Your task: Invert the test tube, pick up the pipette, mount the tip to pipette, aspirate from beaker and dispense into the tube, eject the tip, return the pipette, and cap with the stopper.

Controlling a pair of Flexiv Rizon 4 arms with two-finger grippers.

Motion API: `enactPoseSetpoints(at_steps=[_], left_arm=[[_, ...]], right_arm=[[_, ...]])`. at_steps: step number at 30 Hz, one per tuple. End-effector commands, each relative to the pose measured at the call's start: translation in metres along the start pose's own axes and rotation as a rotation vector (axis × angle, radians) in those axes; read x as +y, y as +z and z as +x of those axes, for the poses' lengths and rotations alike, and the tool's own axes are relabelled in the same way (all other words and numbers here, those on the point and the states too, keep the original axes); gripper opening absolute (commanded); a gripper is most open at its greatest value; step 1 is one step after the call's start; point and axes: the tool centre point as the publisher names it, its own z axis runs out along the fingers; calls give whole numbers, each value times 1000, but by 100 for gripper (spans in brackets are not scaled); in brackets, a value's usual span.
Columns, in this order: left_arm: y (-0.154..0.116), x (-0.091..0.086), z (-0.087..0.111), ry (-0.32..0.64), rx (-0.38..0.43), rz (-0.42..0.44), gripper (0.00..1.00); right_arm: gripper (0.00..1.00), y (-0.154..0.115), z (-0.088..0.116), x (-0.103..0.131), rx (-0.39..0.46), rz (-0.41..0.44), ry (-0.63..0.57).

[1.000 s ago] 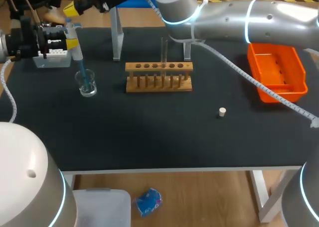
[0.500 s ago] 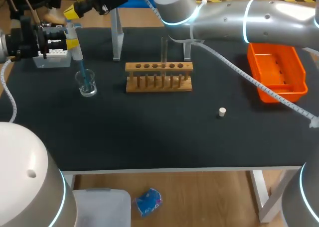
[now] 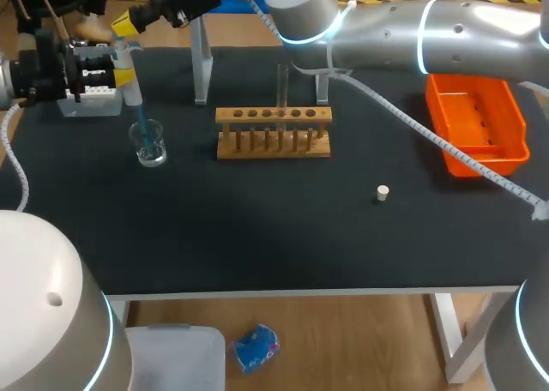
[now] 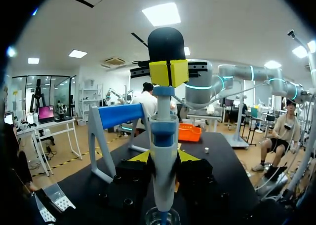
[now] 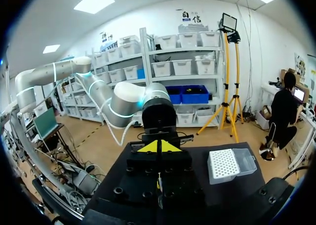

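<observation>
Beaker (image 3: 149, 144) left of rack (image 3: 273, 134), stopper (image 3: 383, 193) right

This is a laboratory workspace: the black tabletop (image 3: 257, 237) carries wet-lab gear. A wooden rack (image 3: 273, 135) with one upright test tube (image 3: 281, 87) stands at twelve o'clock. A glass beaker (image 3: 149, 144) and a pipette (image 3: 130, 78) are at nine, a white tip box (image 3: 90, 104) at ten, an orange bin (image 3: 477, 125) at two and a small stopper (image 3: 383, 193) at four.
</observation>
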Motion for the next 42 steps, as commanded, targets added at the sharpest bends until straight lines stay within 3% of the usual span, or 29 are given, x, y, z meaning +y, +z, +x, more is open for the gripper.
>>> enactPoseSetpoints(at_steps=[1, 30, 42], left_arm=[[-1, -2, -1, 2, 3, 3, 0], [-1, -2, -1, 2, 3, 3, 0], [-1, -2, -1, 2, 3, 3, 0]], right_arm=[[0, 4, -5, -3, 14, 5, 1], [0, 11, -3, -26, 26, 14, 46], [0, -1, 2, 11, 16, -8, -44]])
